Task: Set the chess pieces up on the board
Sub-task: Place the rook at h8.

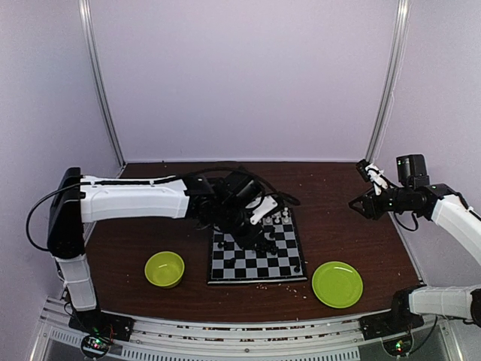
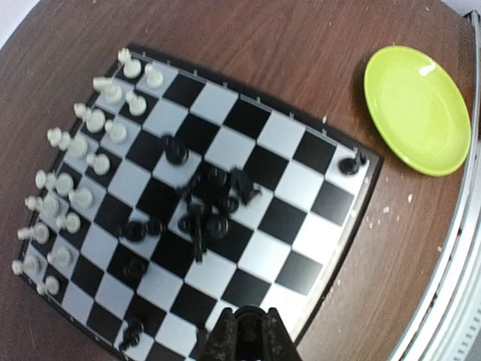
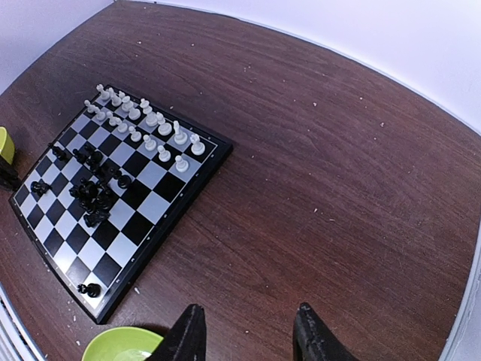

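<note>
The board lies mid-table. White chess pieces stand in two rows along one edge, also seen as white chess pieces in the right wrist view. Black chess pieces lie in a loose heap near the board's middle, and one black piece stands alone in a corner square. My left gripper hovers over the board, its fingers drawn together on a small dark piece. My right gripper is open and holds nothing, above bare table to the right of the board.
A lime-green bowl sits left of the board and a lime-green plate right of it, both near the front edge. Pale crumbs dot the brown table. White walls and metal posts close in the back and sides.
</note>
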You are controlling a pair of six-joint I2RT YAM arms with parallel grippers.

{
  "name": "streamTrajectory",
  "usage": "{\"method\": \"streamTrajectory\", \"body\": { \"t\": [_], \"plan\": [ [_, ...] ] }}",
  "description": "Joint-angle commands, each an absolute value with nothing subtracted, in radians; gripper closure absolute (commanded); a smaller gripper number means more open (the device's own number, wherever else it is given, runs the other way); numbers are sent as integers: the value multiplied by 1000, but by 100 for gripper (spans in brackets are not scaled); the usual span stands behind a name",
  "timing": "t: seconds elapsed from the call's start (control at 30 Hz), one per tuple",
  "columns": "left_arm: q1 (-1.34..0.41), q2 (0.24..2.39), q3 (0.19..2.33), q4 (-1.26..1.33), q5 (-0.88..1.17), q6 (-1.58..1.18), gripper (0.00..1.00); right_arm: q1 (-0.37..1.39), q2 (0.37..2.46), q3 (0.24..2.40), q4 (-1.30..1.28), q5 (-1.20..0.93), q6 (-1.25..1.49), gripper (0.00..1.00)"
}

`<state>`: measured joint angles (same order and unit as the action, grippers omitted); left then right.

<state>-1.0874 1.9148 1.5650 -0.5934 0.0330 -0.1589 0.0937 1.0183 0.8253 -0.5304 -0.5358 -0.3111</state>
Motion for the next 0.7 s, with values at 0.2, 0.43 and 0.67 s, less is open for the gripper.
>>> {"method": "streamTrajectory", "body": {
  "t": [0.2, 0.43, 0.67],
  "plan": [
    [-1108, 1708, 1180, -506, -29, -284, 92, 93, 1063, 851, -547, -565, -331, 62],
    [-1106, 1750, 1150, -514, -90, -293, 92, 95, 1072, 851, -550, -569, -334, 62],
    [-1097, 1782, 1157, -535, -109, -303, 93, 95, 1069, 850, -549, -568, -336, 62]
  ]
}}
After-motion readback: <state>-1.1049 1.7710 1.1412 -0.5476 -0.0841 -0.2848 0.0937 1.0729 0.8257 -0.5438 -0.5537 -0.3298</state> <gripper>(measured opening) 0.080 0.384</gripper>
